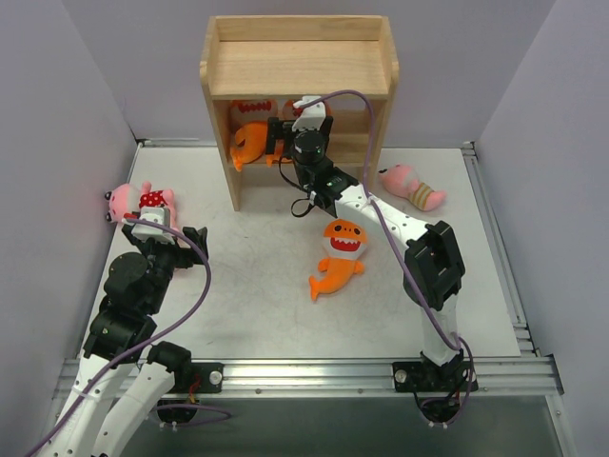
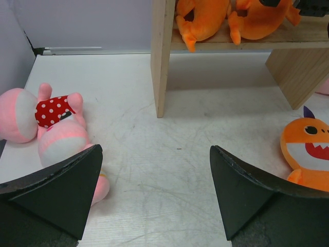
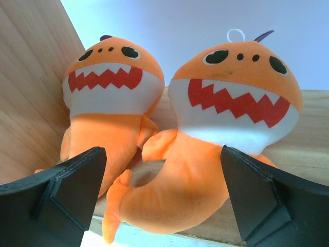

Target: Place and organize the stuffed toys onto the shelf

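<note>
- While your left gripper [image 2: 155, 150] hangs over the table [image 2: 169, 180] with its jaws spread wide and nothing between them, just beside the polka-dot doll [image 2: 54, 110], closing carelessly could pinch that doll together with the pale striped plush [image 2: 61, 146] touching it, probably a second doll.
- Mid-table, one orange fish toy [image 1: 341, 249] lies on its back; an off-centre approach may push it away instead of seating it between the fingers.
- Farther right, one striped doll [image 1: 411, 186] lies apart from the shelf [image 1: 300, 67].
- At a lower tier, your right gripper [image 3: 163, 152] is wide open and empty, facing the corner fish toy [image 3: 110, 98] and the neighbour fish toy [image 3: 236, 98]; their tails overhang the edge, so a snag on retreat could drag one off.
- Count: three fish toys; two dolls certain, a third probable.
</note>
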Controlling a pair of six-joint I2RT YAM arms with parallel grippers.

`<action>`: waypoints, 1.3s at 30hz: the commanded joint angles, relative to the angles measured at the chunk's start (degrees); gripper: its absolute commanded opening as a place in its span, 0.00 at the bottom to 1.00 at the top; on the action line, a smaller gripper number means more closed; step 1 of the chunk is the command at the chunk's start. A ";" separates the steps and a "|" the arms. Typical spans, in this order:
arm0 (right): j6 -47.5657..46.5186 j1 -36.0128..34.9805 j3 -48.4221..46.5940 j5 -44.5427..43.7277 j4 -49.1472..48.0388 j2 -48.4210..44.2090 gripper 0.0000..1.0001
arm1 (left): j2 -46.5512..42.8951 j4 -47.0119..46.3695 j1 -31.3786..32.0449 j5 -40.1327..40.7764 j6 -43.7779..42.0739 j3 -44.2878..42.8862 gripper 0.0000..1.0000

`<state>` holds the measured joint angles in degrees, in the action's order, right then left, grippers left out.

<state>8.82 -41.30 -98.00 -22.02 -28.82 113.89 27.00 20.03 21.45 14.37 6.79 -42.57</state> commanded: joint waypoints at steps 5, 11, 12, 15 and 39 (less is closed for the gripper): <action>-1.61 -0.98 -2.20 1.45 0.08 -4.81 0.99 | -0.46 -0.43 0.26 -0.04 -0.46 -0.24 0.94; -2.49 -1.77 -2.29 1.89 1.31 -6.39 0.99 | -0.46 -0.43 0.34 -0.13 -0.37 -0.24 0.94; -2.67 -1.85 -2.37 1.98 1.57 -6.66 1.00 | -0.55 -0.52 0.34 -0.22 -0.28 -0.24 0.94; -2.93 -2.12 -2.55 2.33 2.54 -7.62 0.99 | -0.46 -0.52 0.26 -0.31 -0.37 -0.24 0.94; 20.69 -5.81 30.66 -8.74 31.53 -37.50 0.98 | 0.24 -0.87 0.34 -1.36 -0.20 -0.15 0.94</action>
<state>21.54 -45.47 -71.81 -27.33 -3.73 80.75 27.07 20.01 21.45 13.98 6.79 -42.57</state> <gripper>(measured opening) 0.979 0.938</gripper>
